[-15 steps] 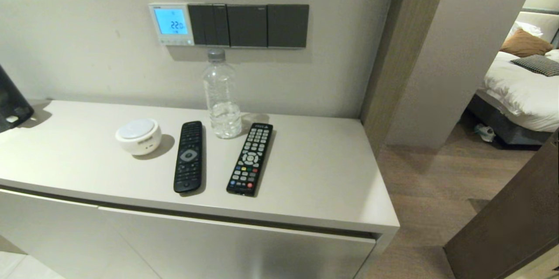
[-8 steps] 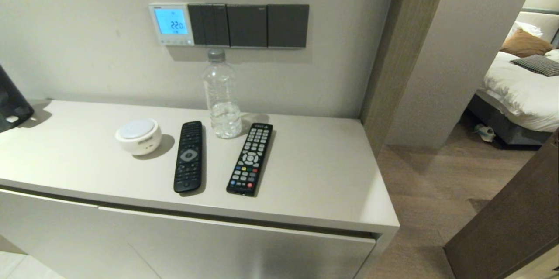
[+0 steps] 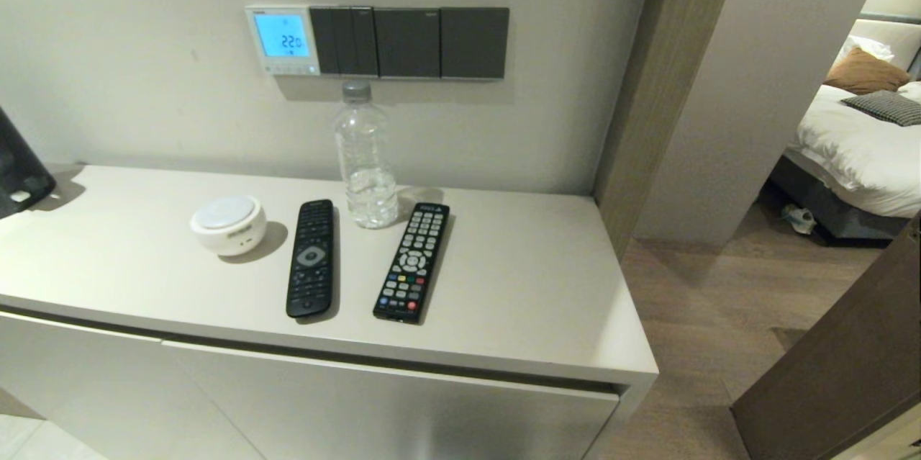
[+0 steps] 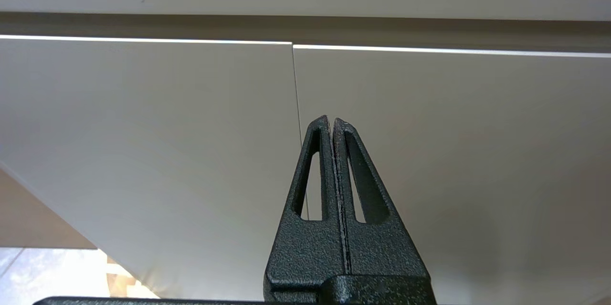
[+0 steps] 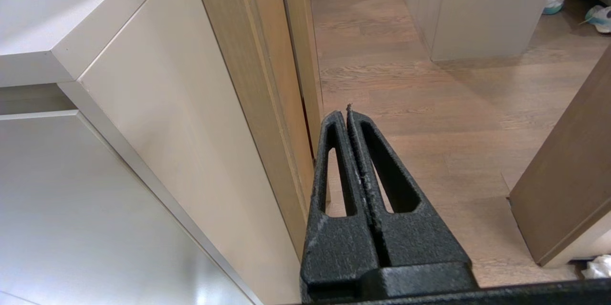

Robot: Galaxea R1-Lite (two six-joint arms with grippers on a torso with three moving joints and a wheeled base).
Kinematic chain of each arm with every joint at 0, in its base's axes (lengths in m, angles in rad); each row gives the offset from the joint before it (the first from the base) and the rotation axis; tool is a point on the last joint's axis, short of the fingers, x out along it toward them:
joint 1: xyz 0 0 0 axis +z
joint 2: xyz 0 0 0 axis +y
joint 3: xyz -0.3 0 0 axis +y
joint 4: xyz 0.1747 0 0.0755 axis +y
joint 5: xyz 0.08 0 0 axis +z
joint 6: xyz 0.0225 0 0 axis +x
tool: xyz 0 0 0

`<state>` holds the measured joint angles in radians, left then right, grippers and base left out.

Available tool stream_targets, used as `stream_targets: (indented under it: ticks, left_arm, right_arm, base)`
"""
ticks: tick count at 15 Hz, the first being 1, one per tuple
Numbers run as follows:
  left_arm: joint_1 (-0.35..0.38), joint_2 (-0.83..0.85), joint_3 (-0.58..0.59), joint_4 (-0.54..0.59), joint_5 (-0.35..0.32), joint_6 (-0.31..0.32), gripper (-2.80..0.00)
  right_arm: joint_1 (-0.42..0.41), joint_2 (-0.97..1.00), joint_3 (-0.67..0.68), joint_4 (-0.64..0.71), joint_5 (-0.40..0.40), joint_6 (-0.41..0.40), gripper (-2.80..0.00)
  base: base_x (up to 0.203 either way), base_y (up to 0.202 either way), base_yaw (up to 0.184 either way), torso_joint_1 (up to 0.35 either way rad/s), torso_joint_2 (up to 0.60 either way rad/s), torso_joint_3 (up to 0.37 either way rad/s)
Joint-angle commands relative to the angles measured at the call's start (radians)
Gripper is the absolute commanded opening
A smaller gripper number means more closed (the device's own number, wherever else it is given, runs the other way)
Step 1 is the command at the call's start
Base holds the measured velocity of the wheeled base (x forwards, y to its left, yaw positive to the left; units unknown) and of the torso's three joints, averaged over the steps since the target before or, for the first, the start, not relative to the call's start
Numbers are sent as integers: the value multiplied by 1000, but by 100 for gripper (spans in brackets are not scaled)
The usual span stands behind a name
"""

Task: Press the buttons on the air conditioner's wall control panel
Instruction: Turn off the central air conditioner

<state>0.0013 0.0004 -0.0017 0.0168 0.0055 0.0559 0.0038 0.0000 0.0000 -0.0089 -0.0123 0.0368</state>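
Control panel (image 3: 282, 39) is on the wall w/ its screen lit blue, reading 22, and the buttons (image 3: 291, 69) run in a tiny row along its bottom edge. Dark switch plates (image 3: 409, 42) sit right beside the panel. Just below those, on the cabinet top (image 3: 518, 287), stands a water bottle (image 3: 365, 158), w/ two remotes (image 3: 311, 258) (image 3: 411, 262) in front of it and a white puck thing (image 3: 227, 224) off to one side. Left gripper (image 4: 331, 121) is clenched, nothing in it, low in front of the cabinet doors (image 4: 143, 128). Right gripper (image 5: 347, 113) is pinched closed too, empty, down by the cabinet's end over wood floor (image 5: 453, 104). Neither shows in the head view.
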Motion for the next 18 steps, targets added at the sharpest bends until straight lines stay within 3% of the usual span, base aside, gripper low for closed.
stream_targets:
  ticks: [1,18]
  left_arm:
    - [0,3,1,2,1,-4,-280]
    - [0,0,-11,2,-7,-5,-280]
  right_arm:
    - [1,2,2,0,0,0,-280]
    - [1,2,2,0,0,1,-280]
  base:
    - [0,0,0,0,0,0]
    - [0,0,0,0,0,0]
